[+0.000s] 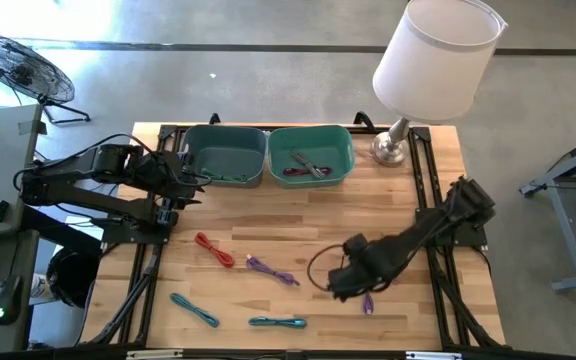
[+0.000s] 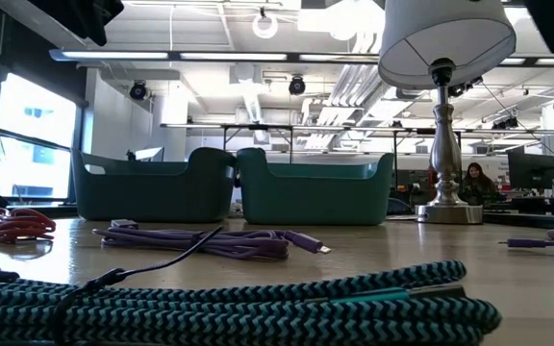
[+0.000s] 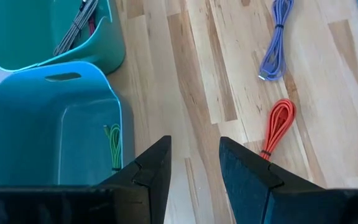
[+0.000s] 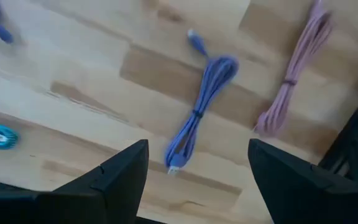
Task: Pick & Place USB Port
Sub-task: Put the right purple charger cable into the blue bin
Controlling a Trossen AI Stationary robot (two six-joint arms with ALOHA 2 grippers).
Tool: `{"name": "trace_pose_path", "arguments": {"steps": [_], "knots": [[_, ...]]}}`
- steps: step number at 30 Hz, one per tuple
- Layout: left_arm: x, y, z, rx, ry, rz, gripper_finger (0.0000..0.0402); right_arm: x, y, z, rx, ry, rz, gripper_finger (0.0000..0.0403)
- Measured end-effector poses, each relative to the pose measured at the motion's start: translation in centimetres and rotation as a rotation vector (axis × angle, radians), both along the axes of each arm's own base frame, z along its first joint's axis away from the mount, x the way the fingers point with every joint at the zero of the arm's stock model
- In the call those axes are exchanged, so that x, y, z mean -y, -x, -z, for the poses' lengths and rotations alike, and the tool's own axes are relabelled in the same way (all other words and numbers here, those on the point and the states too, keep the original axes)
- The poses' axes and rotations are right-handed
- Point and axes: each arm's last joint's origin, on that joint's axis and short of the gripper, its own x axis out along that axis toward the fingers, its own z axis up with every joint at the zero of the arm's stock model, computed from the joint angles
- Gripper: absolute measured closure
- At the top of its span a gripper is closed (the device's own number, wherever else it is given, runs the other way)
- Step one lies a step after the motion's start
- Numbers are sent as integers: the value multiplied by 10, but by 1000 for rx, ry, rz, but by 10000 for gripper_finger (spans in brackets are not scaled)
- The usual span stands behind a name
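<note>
Several bundled USB cables lie flat on the wooden table: a red one (image 1: pixel 215 250), a purple one (image 1: pixel 271 270), two teal ones (image 1: pixel 194 310) (image 1: pixel 278 322) and a small purple one (image 1: pixel 368 303). My right gripper (image 1: pixel 336 285) hovers open over the table near the small purple cable. In its wrist view the purple cable (image 4: pixel 197 118) lies ahead of the wide-open fingers (image 4: pixel 197 149). My left gripper (image 1: pixel 196 182) waits open beside the left teal bin (image 1: pixel 223 155). Its wrist view (image 3: pixel 194 143) shows the red cable (image 3: pixel 278 127) ahead.
Two teal bins stand at the far edge. The left bin holds a green cable (image 3: pixel 112 146), and the right bin (image 1: pixel 311 155) holds red and grey cables. A white-shaded lamp (image 1: pixel 436 60) stands at the far right corner. A teal braided cable (image 2: pixel 229 308) lies close to the low camera.
</note>
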Motion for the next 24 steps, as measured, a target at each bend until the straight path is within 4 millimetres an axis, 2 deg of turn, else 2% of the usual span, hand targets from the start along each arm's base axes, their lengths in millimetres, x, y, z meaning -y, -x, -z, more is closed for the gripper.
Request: {"name": "trace_pose_path", "arguments": {"steps": [11, 19, 24], "knots": [[1, 0, 0, -1, 21, 11, 271, -30, -7, 42, -120, -2, 11, 135], [1, 0, 0, -1, 21, 11, 271, -35, -13, 66, -174, -4, 2, 135], [1, 0, 0, 0, 39, 25, 271, -31, -4, 102, -198, -61, 7, 135]]}}
